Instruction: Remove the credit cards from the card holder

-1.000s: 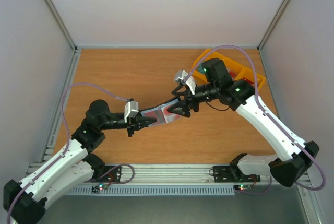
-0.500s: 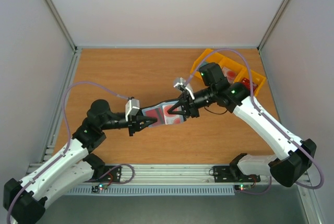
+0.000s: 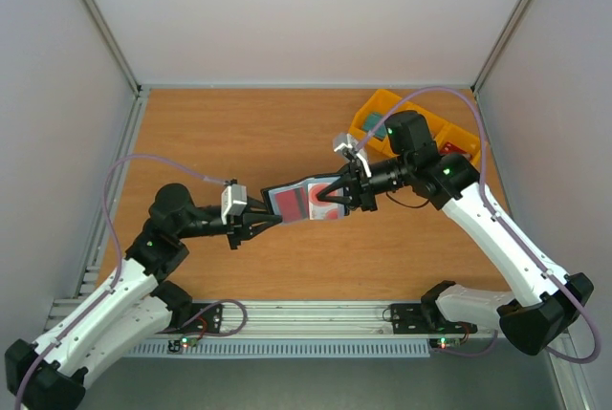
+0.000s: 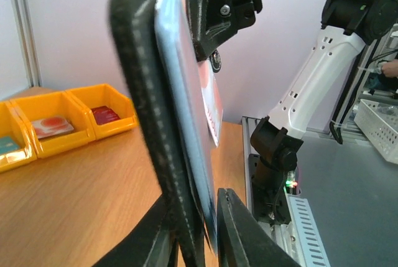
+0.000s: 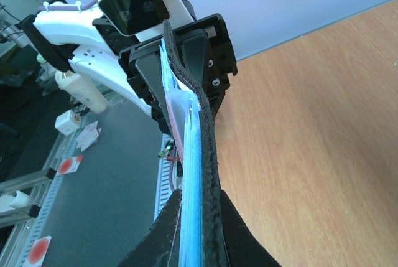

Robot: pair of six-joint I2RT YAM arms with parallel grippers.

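- A wooden table (image 3: 220, 133) is seen from above, with two robot arms reaching in from the near edge and meeting near its middle.
- The card holder (image 3: 298, 192), a grey-blue wallet with dark stitched edges, is held up off the table between the two grippers. It stands on edge, its long side running from one arm to the other.
- The right gripper (image 3: 323, 202) is clamped on the card holder's right end, its two dark fingers pressed against both faces.
- The left gripper (image 3: 272, 222) sits at the opposite end, with one finger on each side of the edge. The fingers lie close alongside it, but it is not clear whether they pinch it or stand slightly off.
- A credit card (image 4: 212, 105), red with a pale band, shows against one face of the card holder, tucked into it near the right gripper's fingers.
- A yellow tray (image 4: 68, 141) with three compartments sits at the far right corner of the table, well apart from the card holder. Small flat pieces lie in its compartments, one of them dark red.
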